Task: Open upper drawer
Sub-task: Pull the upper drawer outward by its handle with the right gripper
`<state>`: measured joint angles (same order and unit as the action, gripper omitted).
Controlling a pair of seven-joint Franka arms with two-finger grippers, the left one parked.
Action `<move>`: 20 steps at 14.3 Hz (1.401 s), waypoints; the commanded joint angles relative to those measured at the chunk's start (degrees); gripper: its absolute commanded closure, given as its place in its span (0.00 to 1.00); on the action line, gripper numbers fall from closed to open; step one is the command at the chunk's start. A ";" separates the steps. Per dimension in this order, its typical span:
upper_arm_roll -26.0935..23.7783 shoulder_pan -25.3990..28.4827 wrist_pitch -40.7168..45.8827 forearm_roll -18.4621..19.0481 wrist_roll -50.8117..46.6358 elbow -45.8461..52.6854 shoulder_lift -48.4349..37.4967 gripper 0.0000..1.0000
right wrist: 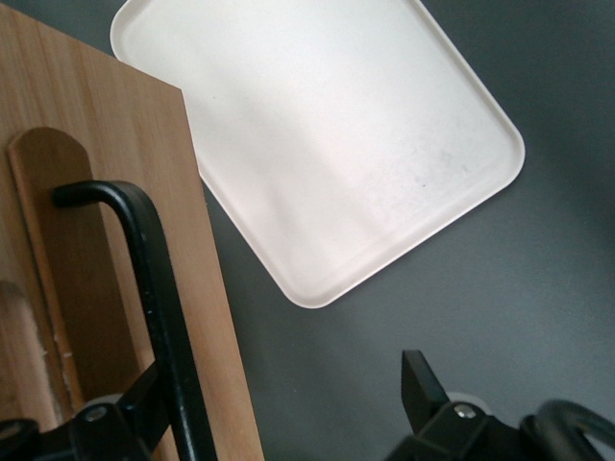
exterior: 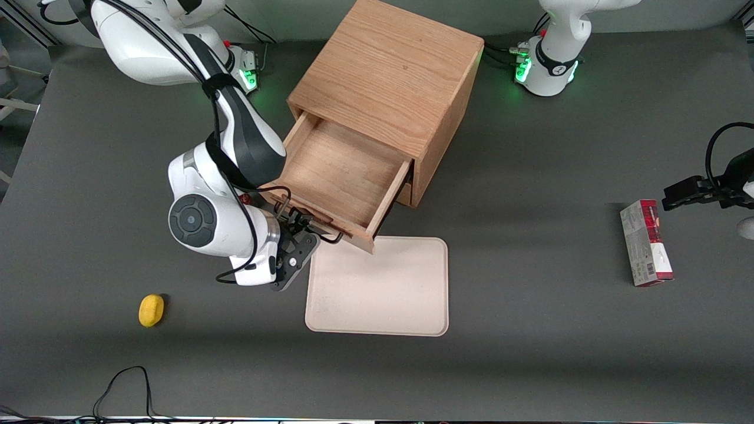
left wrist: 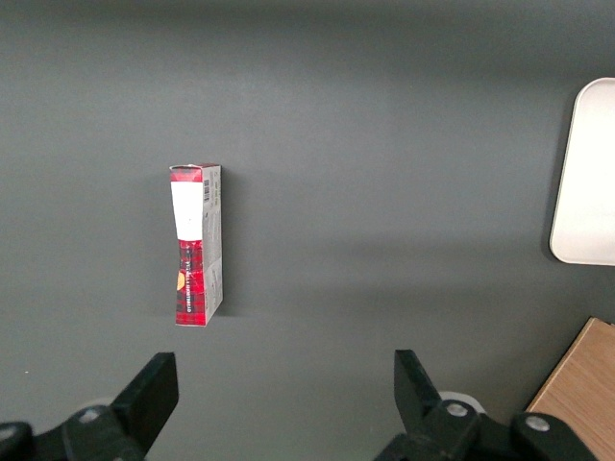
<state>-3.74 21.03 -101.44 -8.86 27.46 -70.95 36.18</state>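
Upper drawer (exterior: 344, 171) pulled well out of oak cabinet (exterior: 389, 76), front overhanging beige tray (exterior: 380, 288) edge. Gripper (exterior: 303, 227) at drawer front, jaws spread wide around black bar handle (right wrist: 159, 288), not clamped on it. Lemon (exterior: 151, 310) on bench (exterior: 530, 330), nearer front camera.

Robotics lab: white arm bases (exterior: 545, 65) lit green are bolted on a grey-matted desk (exterior: 530, 330); loose cables (exterior: 126, 383) are seen.

White right arm (exterior: 194, 221) — black cables; black gripper (exterior: 306, 227).
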 commanded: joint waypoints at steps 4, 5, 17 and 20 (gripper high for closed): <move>0.14 -1.69 0.01 2.44 1.81 5.38 3.11 0.00; 0.14 -1.87 0.01 2.35 2.24 5.55 3.46 0.00; 0.05 -3.54 -3.50 2.27 3.74 7.57 5.40 0.00; 0.14 -3.72 -3.33 2.09 3.83 8.01 5.40 0.00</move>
<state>-3.36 18.04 -104.61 -7.22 30.16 -66.05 39.96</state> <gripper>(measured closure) 0.000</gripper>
